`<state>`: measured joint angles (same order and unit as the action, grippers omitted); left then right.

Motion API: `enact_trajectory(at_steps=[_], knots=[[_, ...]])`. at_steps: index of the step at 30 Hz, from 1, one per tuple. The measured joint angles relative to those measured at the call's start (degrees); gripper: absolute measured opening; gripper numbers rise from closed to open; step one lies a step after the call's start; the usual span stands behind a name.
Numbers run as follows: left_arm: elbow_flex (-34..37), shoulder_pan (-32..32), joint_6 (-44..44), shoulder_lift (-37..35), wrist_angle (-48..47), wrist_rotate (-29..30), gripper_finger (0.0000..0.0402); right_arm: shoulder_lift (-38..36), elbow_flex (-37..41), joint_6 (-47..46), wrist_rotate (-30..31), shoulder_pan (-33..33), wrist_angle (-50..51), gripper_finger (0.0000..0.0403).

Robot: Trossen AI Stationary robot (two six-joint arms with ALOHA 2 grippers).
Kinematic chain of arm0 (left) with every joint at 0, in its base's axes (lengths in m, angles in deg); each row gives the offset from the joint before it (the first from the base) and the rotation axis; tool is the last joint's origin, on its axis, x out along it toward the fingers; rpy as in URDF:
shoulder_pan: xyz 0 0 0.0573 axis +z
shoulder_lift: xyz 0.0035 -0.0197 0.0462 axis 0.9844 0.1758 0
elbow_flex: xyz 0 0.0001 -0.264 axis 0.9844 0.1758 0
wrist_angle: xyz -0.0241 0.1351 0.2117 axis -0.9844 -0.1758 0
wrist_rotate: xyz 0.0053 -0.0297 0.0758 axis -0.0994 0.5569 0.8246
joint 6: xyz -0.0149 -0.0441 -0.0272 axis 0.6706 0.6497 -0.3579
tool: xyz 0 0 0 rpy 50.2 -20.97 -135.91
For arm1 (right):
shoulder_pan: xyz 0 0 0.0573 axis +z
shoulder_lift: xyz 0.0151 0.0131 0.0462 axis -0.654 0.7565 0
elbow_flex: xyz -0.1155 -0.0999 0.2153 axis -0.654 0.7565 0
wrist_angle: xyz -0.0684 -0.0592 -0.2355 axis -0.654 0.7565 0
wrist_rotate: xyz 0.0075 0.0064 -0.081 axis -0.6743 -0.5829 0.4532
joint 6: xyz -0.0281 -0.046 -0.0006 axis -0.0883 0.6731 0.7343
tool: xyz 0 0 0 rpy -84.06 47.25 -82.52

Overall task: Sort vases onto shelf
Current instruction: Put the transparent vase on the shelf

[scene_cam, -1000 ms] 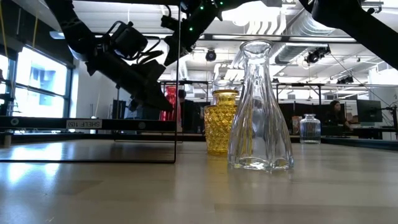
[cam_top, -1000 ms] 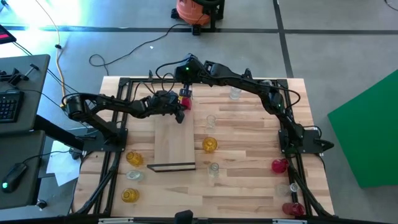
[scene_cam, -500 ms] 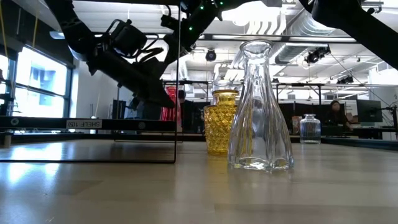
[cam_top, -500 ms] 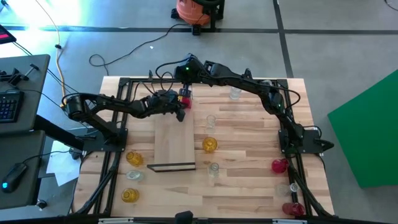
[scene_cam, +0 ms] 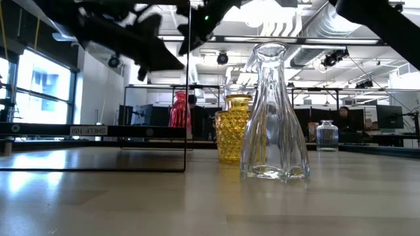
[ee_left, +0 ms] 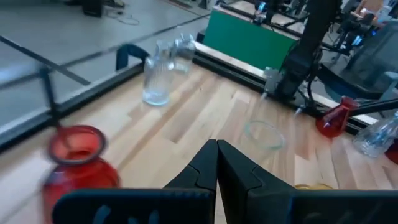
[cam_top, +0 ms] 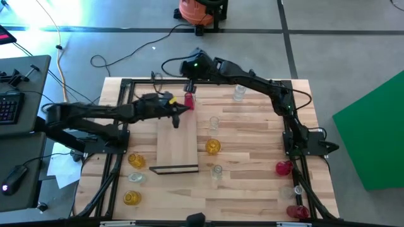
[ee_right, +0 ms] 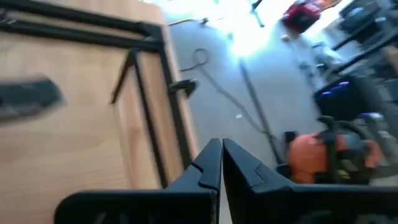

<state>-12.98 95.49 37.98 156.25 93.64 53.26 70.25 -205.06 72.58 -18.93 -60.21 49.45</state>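
Vase: red vase (cam_top: 189,101) upright on shelf (cam_top: 177,144) far end.
Left gripper (cam_top: 177,115): closed, empty, nearer; vase just beyond.
Right gripper (cam_top: 187,79): closed, empty, past vase.

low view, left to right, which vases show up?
Red vase → amber-yellow vase → tall clear vase closest to the camera → small clear vase farther back.
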Motion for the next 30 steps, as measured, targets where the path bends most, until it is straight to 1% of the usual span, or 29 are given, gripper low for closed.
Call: enact_trajectory(at_steps=[3,8,11,13,15,19,22,25,26,30], knots=[[0.0,0.0,-1.0,-9.2,-9.7,2.6,0.0,-3.7,0.0,-0.8,0.5,-1.1,1.1,0.0],[0.0,0.1,-0.9,-25.1,-28.0,9.7,0.0,-10.6,-0.1,-4.7,1.1,-3.9,5.0,0.0],[0.0,0.1,0.5,-33.3,-37.2,13.7,0.0,-13.9,-0.1,-7.0,2.3,-6.0,9.8,0.0],[0.0,0.1,1.5,-37.4,-42.1,16.3,0.0,-15.9,-0.1,-8.2,4.0,-7.6,14.4,0.0],[0.0,0.1,2.8,-40.9,-46.8,18.6,0.0,-17.2,-0.1,-9.8,4.1,-9.2,18.7,0.0],[0.0,0.1,3.6,-45.2,-53.3,23.0,0.0,-18.6,-0.1,-13.8,1.3,-12.0,25.9,0.0],[0.0,0.1,3.6,-46.6,-56.9,28.7,0.0,-18.7,0.0,-16.4,-1.9,-13.4,30.0,0.0],[0.0,0.1,3.2,-47.3,-57.9,33.6,0.0,-18.7,2.0,-18.4,-3.7,-14.1,30.6,0.0],[0.0,0.1,2.6,-47.3,-58.1,34.4,0.0,-18.6,2.7,-18.7,-3.9,-14.2,30.8,0.0],[0.0,0.1,1.7,-47.3,-58.0,34.5,0.0,-18.6,5.4,-20.0,-5.3,-14.4,30.1,0.0]])
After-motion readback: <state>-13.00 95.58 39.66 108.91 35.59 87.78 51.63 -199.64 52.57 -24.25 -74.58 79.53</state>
